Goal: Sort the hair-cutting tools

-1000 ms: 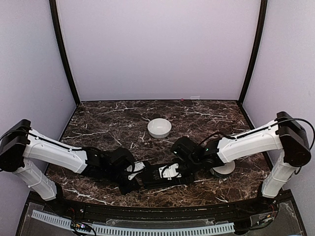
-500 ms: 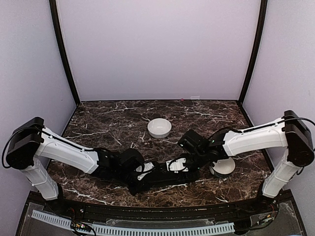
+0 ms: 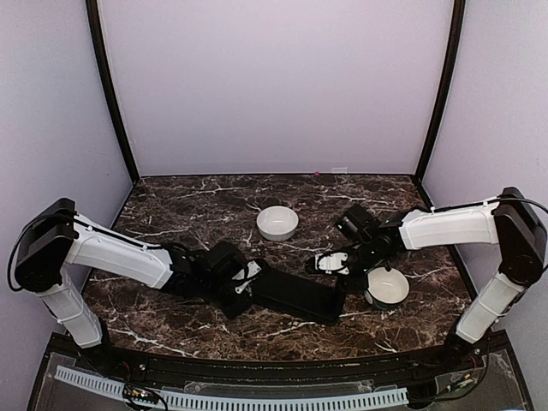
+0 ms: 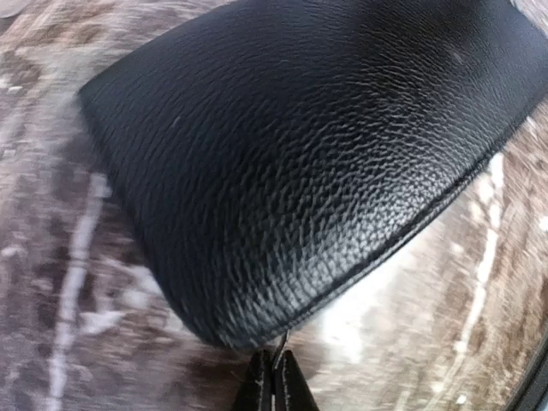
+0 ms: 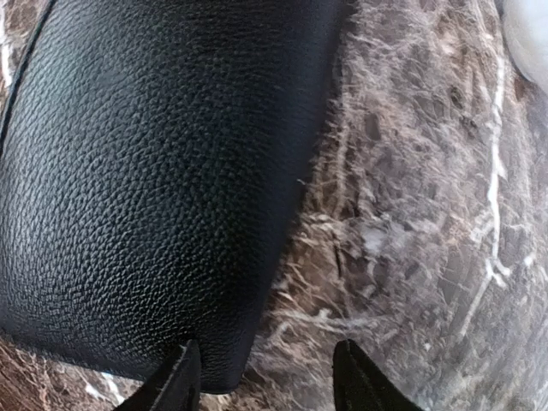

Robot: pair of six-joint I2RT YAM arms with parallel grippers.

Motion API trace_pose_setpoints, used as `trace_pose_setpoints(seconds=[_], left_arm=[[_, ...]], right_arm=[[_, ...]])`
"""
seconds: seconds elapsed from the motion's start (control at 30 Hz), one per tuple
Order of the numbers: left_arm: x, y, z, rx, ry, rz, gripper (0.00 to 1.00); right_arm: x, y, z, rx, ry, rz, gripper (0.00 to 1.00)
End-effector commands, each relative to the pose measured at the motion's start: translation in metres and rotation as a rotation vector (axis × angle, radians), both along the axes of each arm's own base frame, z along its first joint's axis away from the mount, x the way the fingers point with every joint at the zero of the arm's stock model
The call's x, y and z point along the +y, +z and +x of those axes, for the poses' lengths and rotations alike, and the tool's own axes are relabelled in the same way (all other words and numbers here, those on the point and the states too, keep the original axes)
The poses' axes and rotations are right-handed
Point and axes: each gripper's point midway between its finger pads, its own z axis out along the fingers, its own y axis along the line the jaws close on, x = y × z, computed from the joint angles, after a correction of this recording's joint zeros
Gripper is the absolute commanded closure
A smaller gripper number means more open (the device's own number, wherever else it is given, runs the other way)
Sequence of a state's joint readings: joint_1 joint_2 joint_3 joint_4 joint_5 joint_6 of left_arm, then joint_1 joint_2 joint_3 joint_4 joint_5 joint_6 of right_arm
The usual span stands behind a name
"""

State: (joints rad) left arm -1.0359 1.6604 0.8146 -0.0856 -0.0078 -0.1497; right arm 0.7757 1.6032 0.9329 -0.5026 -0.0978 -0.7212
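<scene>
Top external shows us dark veined marble table (image 3: 188, 214) within lilac walls (image 3: 274, 86), left gripper (image 4: 274, 387) shut just beside black case's edge, right gripper (image 5: 265, 377) released over its corner, hair-cutting tools hidden from us.

A flat black leather case (image 3: 300, 297) lies on the dark marble table (image 3: 184, 210), far white bowl (image 3: 277, 223) behind it, near white bowl (image 3: 388, 288) off its right end.

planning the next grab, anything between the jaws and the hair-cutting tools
No tools are visible. The black case lies closed by the right gripper, the left gripper with jaws shut just beside its edge; any tools inside sit behind its cover.
</scene>
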Motion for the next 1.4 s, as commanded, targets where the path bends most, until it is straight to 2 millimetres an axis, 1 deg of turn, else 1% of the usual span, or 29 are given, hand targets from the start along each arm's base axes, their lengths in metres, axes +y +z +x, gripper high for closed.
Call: trace_pose_setpoints(seconds=[0.0, 0.1, 0.27, 0.37, 0.43, 0.5, 0.63, 0.67, 0.7, 0.77, 0.87, 0.97, 1.1, 1.17, 1.27, 1.3, 1.37], left_arm=[[0.023, 0.01, 0.03, -0.064, 0.091, 0.063, 1.0], [0.025, 0.014, 0.045, -0.089, 0.118, 0.065, 1.0], [0.022, 0.006, 0.053, -0.098, 0.103, 0.106, 1.0], [0.02, 0.0, 0.054, -0.094, 0.094, 0.111, 1.0], [0.019, -0.001, 0.055, -0.095, 0.09, 0.109, 1.0], [0.018, -0.002, 0.056, -0.101, 0.087, 0.109, 1.0], [0.017, -0.004, 0.057, -0.106, 0.083, 0.113, 1.0], [0.018, -0.006, 0.057, -0.108, 0.083, 0.116, 1.0], [0.018, -0.007, 0.057, -0.107, 0.083, 0.115, 1.0], [0.019, -0.009, 0.058, -0.106, 0.087, 0.117, 1.0], [0.019, -0.012, 0.058, -0.1, 0.089, 0.115, 1.0], [0.018, -0.013, 0.057, -0.089, 0.088, 0.109, 1.0], [0.017, -0.011, 0.054, -0.074, 0.098, 0.091, 1.0], [0.012, -0.011, 0.047, -0.041, 0.073, 0.067, 1.0], [0.009, -0.014, 0.035, 0.012, 0.037, 0.049, 1.0], [0.009, -0.017, 0.029, 0.035, 0.024, 0.046, 1.0], [0.006, -0.019, 0.011, 0.081, -0.024, 0.031, 1.0]], right_arm=[[0.001, -0.022, -0.021, 0.1, 0.049, -0.014, 0.43], [0.011, -0.026, -0.048, 0.171, 0.103, -0.016, 0.41], [0.03, -0.024, -0.094, 0.207, 0.231, -0.04, 0.42], [0.039, -0.017, -0.111, 0.233, 0.272, -0.028, 0.41], [0.043, -0.01, -0.115, 0.258, 0.274, -0.009, 0.41], [0.045, -0.004, -0.111, 0.245, 0.263, -0.006, 0.41], [0.047, 0.012, -0.097, 0.161, 0.243, -0.002, 0.4], [0.049, 0.026, -0.095, 0.121, 0.251, 0.031, 0.39], [0.049, 0.032, -0.094, 0.09, 0.262, 0.044, 0.39], [0.048, 0.034, -0.092, 0.019, 0.303, 0.044, 0.37], [0.043, 0.024, -0.087, -0.062, 0.341, -0.005, 0.37], [0.041, 0.01, -0.085, -0.08, 0.364, -0.045, 0.37], [0.045, -0.003, -0.088, -0.093, 0.39, -0.064, 0.37], [0.049, -0.008, -0.087, -0.093, 0.379, -0.057, 0.37], [0.051, -0.024, -0.085, -0.075, 0.349, -0.082, 0.4], [0.05, -0.03, -0.086, -0.062, 0.339, -0.089, 0.41], [0.051, -0.035, -0.085, -0.053, 0.311, -0.087, 0.42]])
